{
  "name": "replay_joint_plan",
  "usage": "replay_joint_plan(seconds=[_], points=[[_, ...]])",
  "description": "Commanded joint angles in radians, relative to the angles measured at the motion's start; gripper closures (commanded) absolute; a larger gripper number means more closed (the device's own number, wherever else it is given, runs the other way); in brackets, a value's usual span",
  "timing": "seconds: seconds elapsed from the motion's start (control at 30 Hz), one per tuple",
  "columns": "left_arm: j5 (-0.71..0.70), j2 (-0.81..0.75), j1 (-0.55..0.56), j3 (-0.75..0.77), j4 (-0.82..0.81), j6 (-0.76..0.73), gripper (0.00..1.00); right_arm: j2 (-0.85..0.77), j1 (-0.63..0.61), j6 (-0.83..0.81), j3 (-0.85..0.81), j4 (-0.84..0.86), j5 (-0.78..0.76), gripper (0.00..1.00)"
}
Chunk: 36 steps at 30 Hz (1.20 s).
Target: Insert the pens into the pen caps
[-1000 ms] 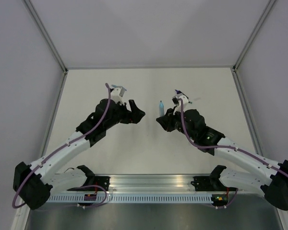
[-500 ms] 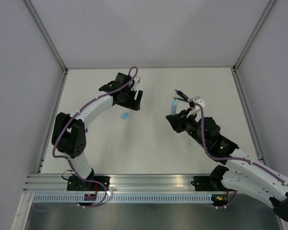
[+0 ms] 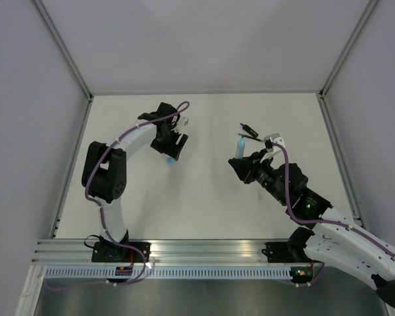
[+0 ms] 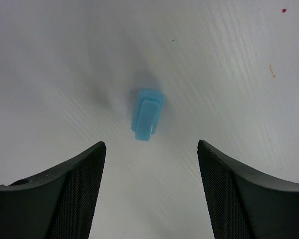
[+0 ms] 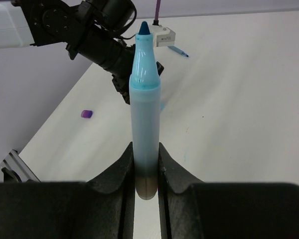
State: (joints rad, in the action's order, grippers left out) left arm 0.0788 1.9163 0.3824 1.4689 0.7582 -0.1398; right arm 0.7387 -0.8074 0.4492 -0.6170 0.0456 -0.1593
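Evidently nothing capped yet: my left end effector (image 4: 150, 145) wide open, empty, pale-blue cap (image 4: 147, 113) just ahead; my right end effector (image 5: 146, 149) clamps uncapped pale-blue highlighter (image 5: 144, 99).

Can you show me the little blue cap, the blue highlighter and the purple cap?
pale-blue cap (image 4: 147, 115), left wrist view, its middle.
pale-blue highlighter (image 5: 144, 124), right wrist view, middle of its barrel.
purple cap (image 5: 86, 114), right wrist view, its middle.
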Motion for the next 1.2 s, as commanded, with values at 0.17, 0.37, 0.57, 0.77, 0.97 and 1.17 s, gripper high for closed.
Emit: replay_joint_plan(seconds=[0.17,0.37,0.57,0.77,0.97,1.17], points=[[-0.039,0.104,-0.011,0.074,0.039,-0.081,0.26,-0.012,-0.001,0.023,0.002,0.042,0.047,1.00],[-0.056,0.153,-0.011,0.099,0.035,-0.110,0.28,-0.004,0.001,0.023,-0.001,0.039,0.053,1.00],[-0.025,0.171,-0.011,0.111,0.018,-0.126,0.30,-0.002,-0.001,0.025,-0.004,0.034,0.063,1.00],[-0.031,0.204,-0.011,0.126,0.001,-0.120,0.33,-0.005,0.001,0.025,-0.004,0.033,0.063,1.00],[-0.060,0.247,-0.011,0.119,0.018,-0.112,0.40,-0.005,-0.001,0.026,-0.006,0.028,0.058,1.00],[-0.057,0.242,-0.010,0.123,0.033,-0.086,0.46,-0.012,-0.001,0.025,-0.006,0.025,0.055,1.00]])
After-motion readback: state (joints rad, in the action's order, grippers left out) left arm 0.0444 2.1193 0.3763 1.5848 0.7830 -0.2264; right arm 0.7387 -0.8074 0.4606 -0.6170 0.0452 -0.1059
